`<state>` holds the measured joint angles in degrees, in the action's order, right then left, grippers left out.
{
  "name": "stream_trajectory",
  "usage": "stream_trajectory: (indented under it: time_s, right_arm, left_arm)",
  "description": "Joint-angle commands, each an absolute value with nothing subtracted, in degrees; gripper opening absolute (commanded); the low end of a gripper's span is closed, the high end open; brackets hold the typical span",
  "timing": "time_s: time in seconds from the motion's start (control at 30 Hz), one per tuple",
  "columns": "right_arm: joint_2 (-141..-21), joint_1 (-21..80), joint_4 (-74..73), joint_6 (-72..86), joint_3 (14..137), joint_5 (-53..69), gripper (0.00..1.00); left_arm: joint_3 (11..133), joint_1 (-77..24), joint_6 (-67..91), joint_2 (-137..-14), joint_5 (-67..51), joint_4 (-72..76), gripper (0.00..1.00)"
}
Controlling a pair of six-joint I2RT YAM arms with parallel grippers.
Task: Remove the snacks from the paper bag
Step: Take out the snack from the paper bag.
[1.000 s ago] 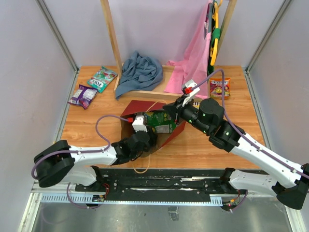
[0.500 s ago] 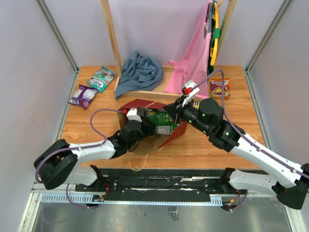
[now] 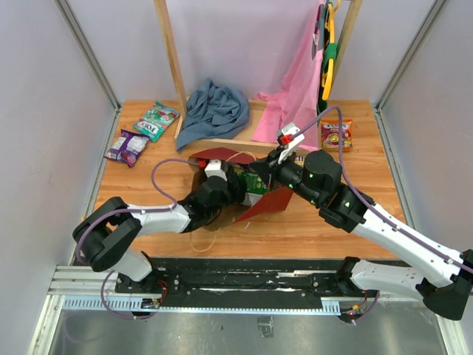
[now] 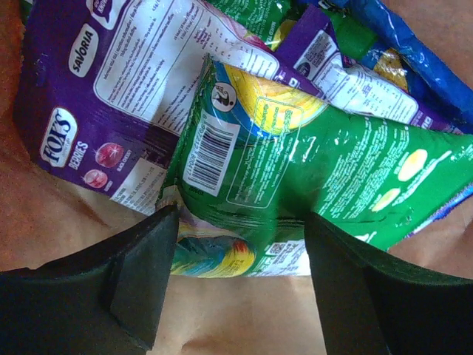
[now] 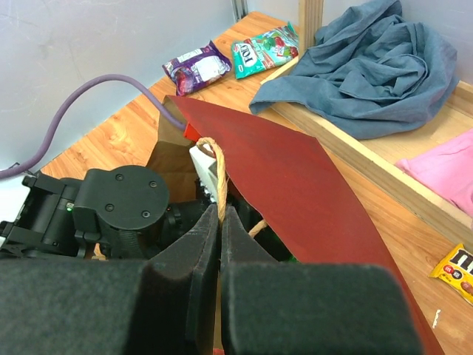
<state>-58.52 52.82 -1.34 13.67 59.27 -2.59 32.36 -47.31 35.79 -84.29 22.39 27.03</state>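
The red paper bag [image 3: 270, 201] lies on its side at the table's middle; it also shows in the right wrist view [image 5: 295, 185]. My right gripper [image 5: 220, 222] is shut on its twine handle [image 5: 219, 177] and holds the mouth up. My left gripper [image 4: 236, 237] is open inside the bag, its jaws on either side of a green packet [image 4: 295, 177]. Behind that lie a purple Fox's packet [image 4: 103, 81] and a blue packet [image 4: 414, 44]. Out on the table are a purple packet [image 3: 126, 146], a teal packet [image 3: 156, 120] and a yellow M&M's packet [image 3: 336, 134].
A blue-grey cloth [image 3: 216, 109] lies on a wooden rack base [image 3: 222, 139] at the back. A pink garment [image 3: 295, 96] hangs from the rack at the back right. A loose twine handle [image 3: 211, 240] trails by the near edge.
My left arm has pushed forward, deeper into the bag's mouth. The red upper flap has lifted and spread. My right gripper has stayed in place on the handle.
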Motion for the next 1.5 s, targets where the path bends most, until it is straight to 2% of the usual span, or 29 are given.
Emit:
stream_trajectory:
  time_s: [0.0, 0.1, 0.13, 0.2, 0.3, 0.33, 0.37, 0.6, 0.9, 1.23, 1.47]
  right_arm:
    - [-58.40, 53.73, 0.15, 12.70, 59.00, -0.90, 0.01]
    - [-58.60, 53.73, 0.13, 12.58, 59.05, -0.49, 0.01]
    - [-58.62, 53.71, 0.10, 12.47, 59.06, -0.40, 0.01]
    - [-58.66, 53.75, -0.06, 12.23, 59.06, -0.36, 0.01]
    - [-58.62, 53.71, -0.24, 12.06, 59.06, -0.44, 0.01]
    - [-58.62, 53.71, -0.26, 11.92, 59.06, -0.44, 0.01]
    - [-58.62, 53.70, -0.21, 11.88, 59.06, -0.45, 0.01]
    - [-58.88, 53.72, -0.29, 11.78, 59.07, -0.63, 0.01]
    - [-59.38, 53.70, 0.25, 12.24, 58.97, -1.79, 0.01]
    - [-59.08, 53.70, -0.34, 12.29, 59.30, -2.92, 0.01]
    - [-59.47, 53.75, -0.37, 12.21, 59.41, -3.40, 0.01]
  left_arm:
    - [35.63, -46.77, 34.92, -87.99, 24.90, 24.05, 0.74]
    - [36.69, -46.83, 35.02, -90.40, 24.91, 23.54, 0.73]
    - [36.75, -46.78, 35.10, -90.91, 24.81, 23.60, 0.70]
    - [36.73, -46.80, 35.24, -91.45, 24.54, 24.20, 0.50]
    - [36.60, -46.84, 35.31, -91.33, 24.77, 24.37, 0.13]
    - [36.58, -46.84, 35.33, -91.09, 24.97, 24.16, 0.04]
    - [36.51, -46.80, 35.33, -90.69, 25.27, 23.90, 0.01]
    - [33.46, -46.85, 35.95, -83.84, 26.15, 23.57, 0.01]
    - [32.06, -47.79, 38.11, -69.80, 20.12, 19.28, 0.01]
    - [34.03, -50.44, 37.95, -51.68, 24.76, 4.99, 0.00]
    - [37.28, -50.45, 39.09, -41.24, 34.57, -10.03, 0.01]
